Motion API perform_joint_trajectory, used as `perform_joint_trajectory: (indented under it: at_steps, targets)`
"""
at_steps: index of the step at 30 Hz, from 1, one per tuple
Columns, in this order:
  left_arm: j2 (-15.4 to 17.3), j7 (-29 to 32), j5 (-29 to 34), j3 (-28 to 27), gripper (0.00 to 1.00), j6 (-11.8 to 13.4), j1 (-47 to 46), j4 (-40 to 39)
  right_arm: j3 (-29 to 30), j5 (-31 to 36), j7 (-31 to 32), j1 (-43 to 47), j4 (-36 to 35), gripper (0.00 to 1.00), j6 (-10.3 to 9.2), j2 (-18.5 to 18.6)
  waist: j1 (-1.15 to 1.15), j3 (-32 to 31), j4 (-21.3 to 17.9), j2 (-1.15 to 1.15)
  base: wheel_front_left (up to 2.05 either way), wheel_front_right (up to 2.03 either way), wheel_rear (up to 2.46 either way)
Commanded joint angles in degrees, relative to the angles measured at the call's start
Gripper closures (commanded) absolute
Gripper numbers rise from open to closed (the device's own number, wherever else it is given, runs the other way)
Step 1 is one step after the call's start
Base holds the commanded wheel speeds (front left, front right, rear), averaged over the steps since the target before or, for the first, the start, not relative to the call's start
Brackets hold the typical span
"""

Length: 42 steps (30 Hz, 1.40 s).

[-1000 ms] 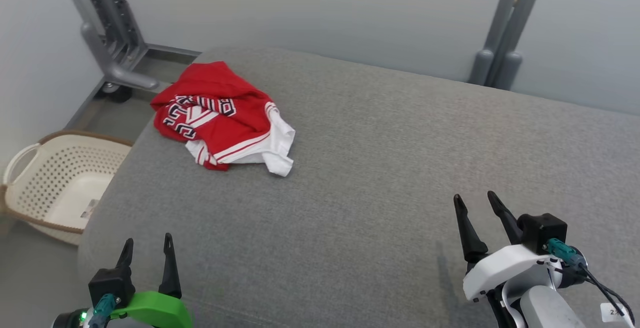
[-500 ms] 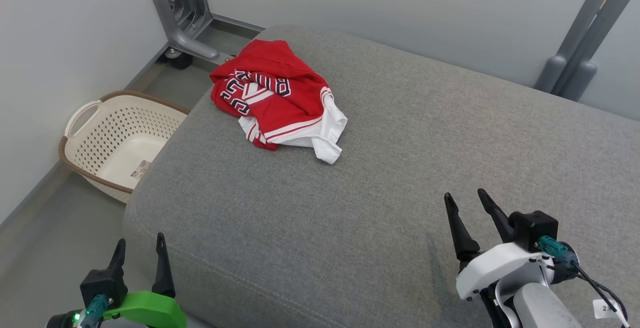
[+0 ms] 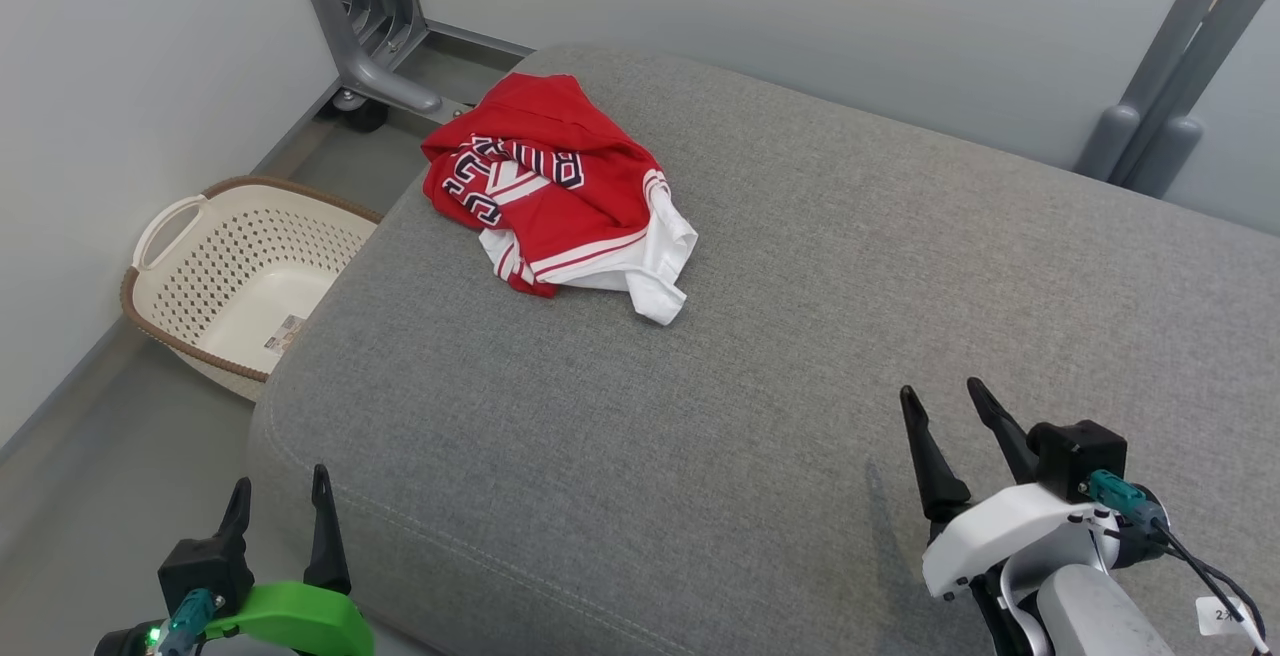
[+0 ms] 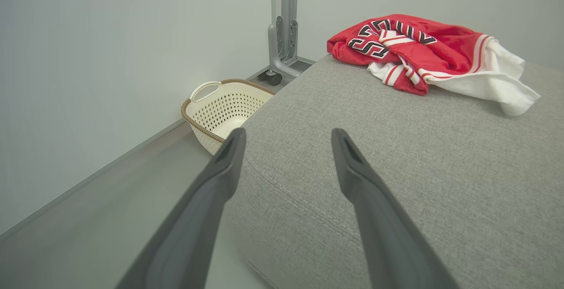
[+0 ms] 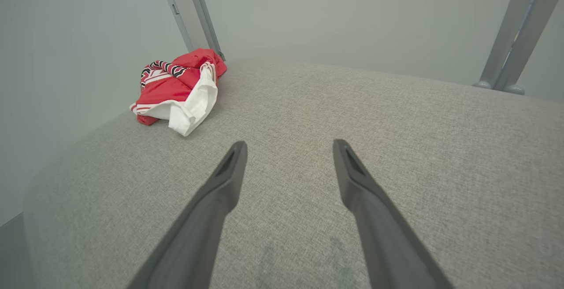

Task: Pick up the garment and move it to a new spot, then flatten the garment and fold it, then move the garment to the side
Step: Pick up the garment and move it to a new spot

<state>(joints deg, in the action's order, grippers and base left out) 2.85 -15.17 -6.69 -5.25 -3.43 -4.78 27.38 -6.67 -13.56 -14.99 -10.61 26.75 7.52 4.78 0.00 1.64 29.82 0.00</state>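
A cream perforated plastic basket [image 3: 215,241] sits on the floor at the left, beside the grey fabric cushion [image 3: 760,356]. The left hand [image 3: 281,481] hovers by the cushion's near-left corner, its 2 fingers apart and empty. The crumpled red-and-white garment [image 3: 545,191] lies at the far-left corner, untouched. The right hand [image 3: 941,391], fingers also apart, hangs over the near right. Over the last second only the head camera swung leftward. The garment itself lay unmoved, so the pick-up has likely not begun.

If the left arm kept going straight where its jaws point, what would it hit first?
Probably the grey cushion, near its edge, though depth is unclear. The left gripper aims there; the red garment lies farther on, to the right in its wrist view.
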Motion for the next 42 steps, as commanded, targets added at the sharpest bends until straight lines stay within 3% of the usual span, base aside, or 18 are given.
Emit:
perform_joint_trajectory:
  at_steps: [1,14,21,27,35,42]
  targets:
    - [0.12,0.08,-0.23,-0.07,0.00,0.47,-0.48,-0.13,0.05,-0.40,-0.25,0.01,0.19,0.00,-0.06,0.25,0.00,0.03,0.02,0.00,0.00,0.00,0.00]
    - [0.13,0.08,-0.55,0.93,0.00,0.32,-1.30,-0.46,0.10,-0.78,-0.25,0.06,0.32,0.00,-0.06,0.34,0.00,0.47,-0.32,0.00,0.00,0.00,0.00]
    - [0.12,0.08,0.06,1.17,0.00,-0.34,-3.25,-0.38,-0.35,-0.41,-0.25,-0.88,-0.28,0.00,-0.06,0.94,0.00,1.95,-2.88,0.00,0.00,0.00,0.00]
    - [0.82,0.08,-1.07,1.17,0.00,-2.43,-8.22,2.34,-2.00,0.36,-0.25,-2.66,-0.78,0.00,-0.06,2.18,0.00,4.59,-6.35,0.00,0.00,0.00,0.00]
    - [5.21,0.08,-2.58,3.76,0.00,-4.03,-18.53,9.14,-2.73,0.19,-0.25,-5.37,-2.04,0.00,-0.06,4.31,0.00,8.55,-11.32,0.00,0.00,0.00,0.00]
    - [12.30,1.99,-9.10,12.47,0.00,-4.07,-29.17,15.72,-3.16,0.29,-0.25,-7.13,-2.88,0.00,-0.06,5.37,0.00,11.89,-16.20,0.00,0.00,0.00,0.00]
